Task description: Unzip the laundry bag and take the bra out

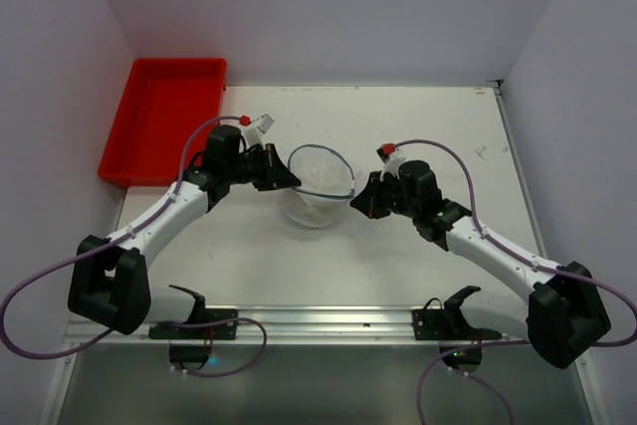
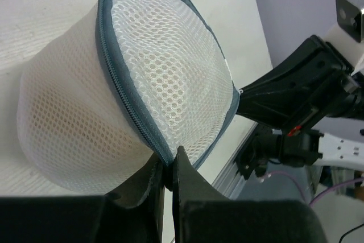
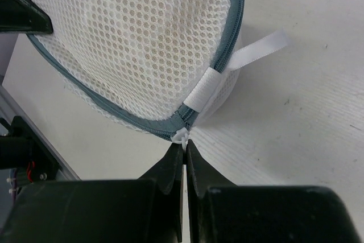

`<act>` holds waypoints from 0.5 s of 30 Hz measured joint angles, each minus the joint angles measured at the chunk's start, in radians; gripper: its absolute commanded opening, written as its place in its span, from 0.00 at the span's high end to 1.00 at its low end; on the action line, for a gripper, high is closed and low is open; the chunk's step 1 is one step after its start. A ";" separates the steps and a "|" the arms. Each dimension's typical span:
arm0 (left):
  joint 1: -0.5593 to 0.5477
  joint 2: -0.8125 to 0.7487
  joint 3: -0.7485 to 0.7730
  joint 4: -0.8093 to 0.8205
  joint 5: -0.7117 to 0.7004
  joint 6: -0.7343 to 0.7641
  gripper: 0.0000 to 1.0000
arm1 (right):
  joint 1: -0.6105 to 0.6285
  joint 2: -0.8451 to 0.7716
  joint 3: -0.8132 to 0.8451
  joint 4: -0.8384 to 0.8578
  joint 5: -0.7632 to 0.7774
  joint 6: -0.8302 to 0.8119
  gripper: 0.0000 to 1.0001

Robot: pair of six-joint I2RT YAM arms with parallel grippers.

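Left pincer (image 2: 168, 170): jaws together, clamped on the dark rim of the laundry bag (image 2: 114, 118). Right pincer (image 3: 185, 153): jaws together on the small white zip pull (image 3: 181, 136) at the opposite side of the rim. We note the zip (image 2: 128, 92) closed wherever it shows. The bag sits mid-desk (image 1: 398, 266), between the two pincers. A white ribbon tab (image 3: 259, 49) sticks out beside the pull. Red tray (image 1: 164, 121) lies far left, well apart.
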 measured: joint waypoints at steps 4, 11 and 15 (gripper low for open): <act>0.000 0.063 0.091 -0.082 0.030 0.137 1.00 | 0.002 -0.003 0.000 -0.034 0.000 -0.010 1.00; 0.009 0.113 0.179 -0.243 0.083 0.356 1.00 | 0.064 -0.037 0.016 -0.121 0.047 -0.034 1.00; 0.010 0.100 0.139 -0.241 0.107 0.364 0.88 | 0.066 -0.034 0.028 -0.146 0.076 -0.021 0.70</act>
